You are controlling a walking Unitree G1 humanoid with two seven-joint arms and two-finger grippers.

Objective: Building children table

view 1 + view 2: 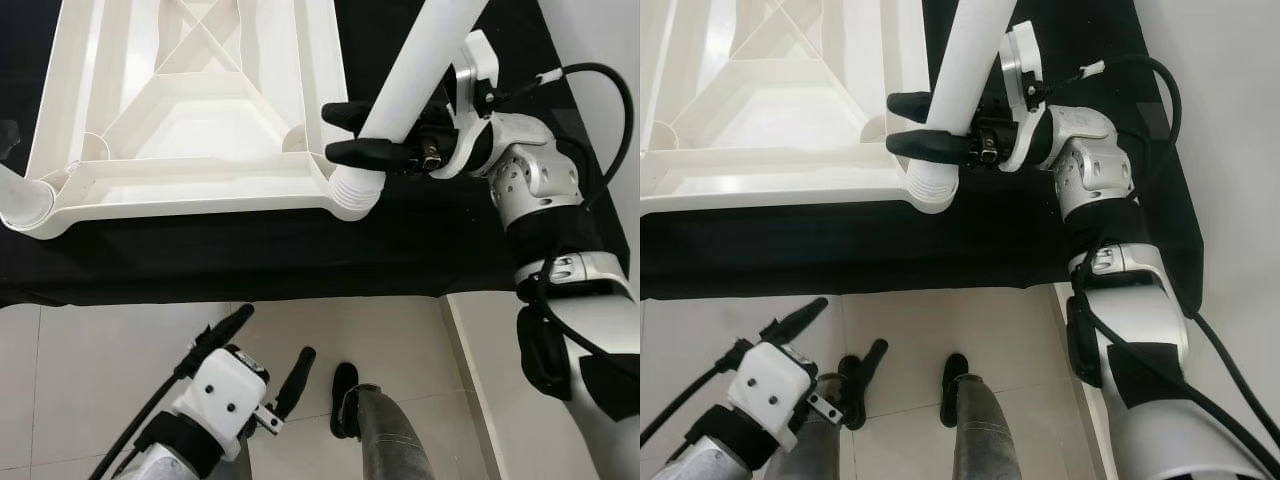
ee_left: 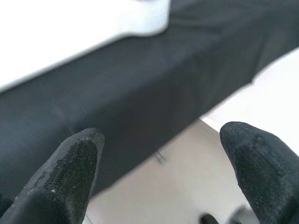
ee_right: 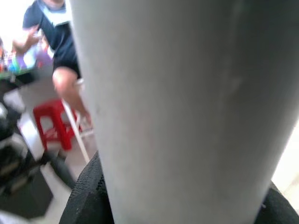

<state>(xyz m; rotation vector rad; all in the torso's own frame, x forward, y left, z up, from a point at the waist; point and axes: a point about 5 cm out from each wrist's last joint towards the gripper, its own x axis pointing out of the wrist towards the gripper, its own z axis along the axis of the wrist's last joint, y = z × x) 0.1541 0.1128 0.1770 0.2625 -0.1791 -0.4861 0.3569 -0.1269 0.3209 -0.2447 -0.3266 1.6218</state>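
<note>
An upside-down white plastic tabletop [image 1: 190,110] lies on a black cloth. A white tube leg [image 1: 420,60] stands tilted in the tabletop's near right corner socket [image 1: 355,190]. My right gripper [image 1: 350,135] is shut on this leg just above the socket, one black finger on each side. In the right wrist view the leg [image 3: 177,102] is pressed close between the fingers. Another white leg end [image 1: 22,200] sits at the near left corner. My left gripper [image 1: 268,350] hangs low over the floor, open and holding nothing.
The black-covered surface [image 1: 250,250] ends at a front edge above the pale tiled floor [image 1: 100,350]. A person's legs and feet [image 1: 345,395] stand below. A seated person [image 3: 56,42] and a red stool [image 3: 51,121] show in the right wrist view.
</note>
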